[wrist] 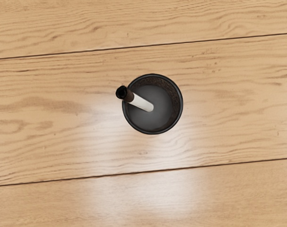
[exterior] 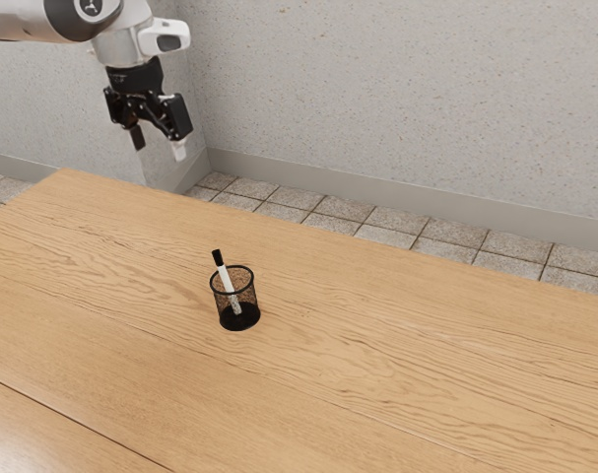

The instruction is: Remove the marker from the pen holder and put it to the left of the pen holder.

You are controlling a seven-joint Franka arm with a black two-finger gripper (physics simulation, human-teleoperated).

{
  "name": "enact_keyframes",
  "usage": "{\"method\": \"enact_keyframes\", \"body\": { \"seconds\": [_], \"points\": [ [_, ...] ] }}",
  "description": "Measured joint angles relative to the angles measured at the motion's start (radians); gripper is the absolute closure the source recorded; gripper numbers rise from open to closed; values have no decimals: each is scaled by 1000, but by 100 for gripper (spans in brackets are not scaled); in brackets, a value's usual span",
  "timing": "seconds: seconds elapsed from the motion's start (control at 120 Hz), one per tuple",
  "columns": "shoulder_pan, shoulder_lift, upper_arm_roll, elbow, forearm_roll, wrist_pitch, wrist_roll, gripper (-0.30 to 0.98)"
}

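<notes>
Marker being held upright-leaning in the pen holder, open gripper being held above

A wooden table (exterior: 427, 394) with a pale brown grain is being lit so that a soft sheen is being cast on it, and its boards are being divided by dark seams (wrist: 143, 46). Behind it, the room is being closed off by a speckled grey wall (exterior: 377, 89), which is being edged by a plain baseboard (exterior: 377, 201) above a tiled floor (exterior: 372, 215).

In the exterior view, the mesh side of the black pen holder (exterior: 251, 302) is being shown, with the marker (exterior: 225, 277) being propped at a slant inside it and its black cap (exterior: 218, 258) being raised above the rim. In the wrist view, the holder's round mouth and dark inner base are being seen from above, and the marker's white body is being crossed by the rim near the cap.

The arm (exterior: 42, 22) is being extended from the exterior view's upper left. The gripper (exterior: 159, 150) is being pointed downward, well apart from the holder, and its two fingers are being held wide, with nothing being gripped between them.
</notes>
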Motion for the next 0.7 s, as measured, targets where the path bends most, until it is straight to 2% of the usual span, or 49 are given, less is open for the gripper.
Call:
{"method": "enact_keyframes", "body": {
  "seconds": [0.283,0.4,0.542,0.7],
  "points": [
    [-3,10,4,-19,1,20,16,0],
    [6,83,10,-61,-15,43,22,0],
    [44,181,43,-107,-122,103,61,0],
    [47,226,39,-174,-177,204,105,0]
  ]
}}
